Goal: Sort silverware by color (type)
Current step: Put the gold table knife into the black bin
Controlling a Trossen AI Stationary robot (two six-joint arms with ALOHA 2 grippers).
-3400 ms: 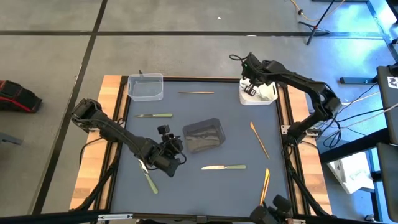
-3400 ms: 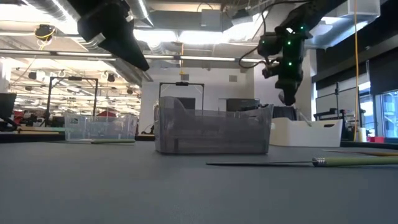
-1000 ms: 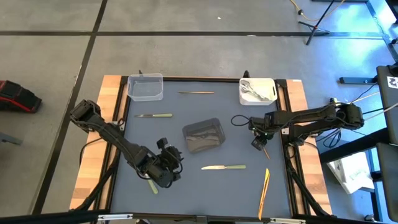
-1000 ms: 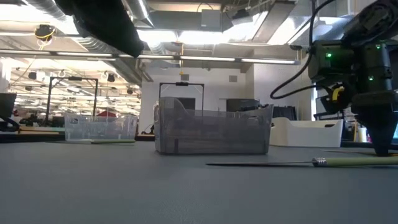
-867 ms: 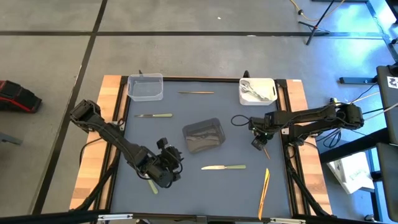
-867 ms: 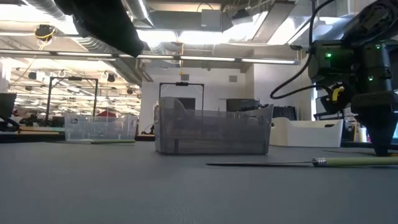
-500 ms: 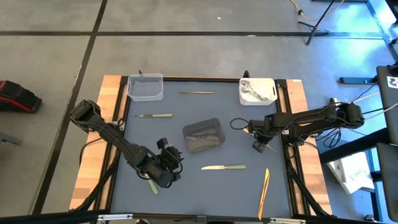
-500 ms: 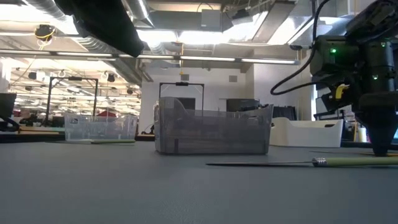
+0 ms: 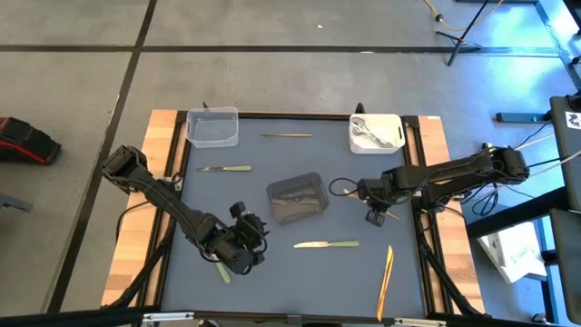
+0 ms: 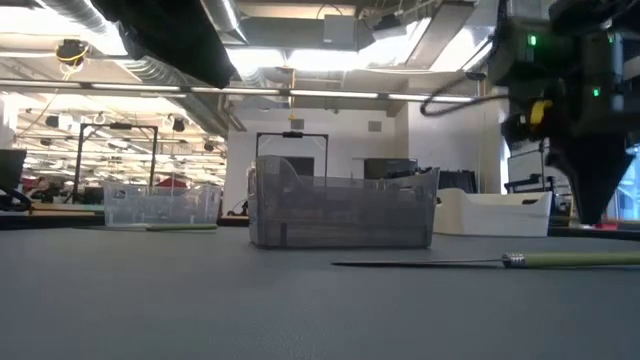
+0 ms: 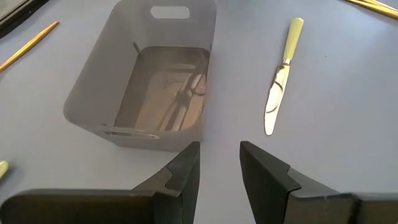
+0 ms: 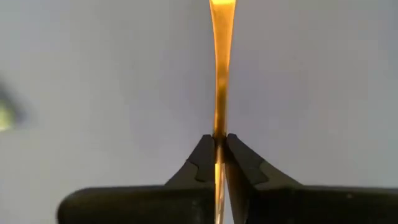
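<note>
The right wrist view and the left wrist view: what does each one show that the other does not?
Only the right wrist view shows the right tool shut on a thin gold utensil. Only the left wrist view shows the left tool open and empty, the dark grey tub and a pale-green-handled knife. Both show the grey table mat.

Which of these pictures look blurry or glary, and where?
Right wrist view: the gold piece glows soft and unfocused beyond the right gripper. Low view: bright ceiling lights, and the near grey mat is blurred. Left wrist view: sharp on the green-handled knife.
</note>
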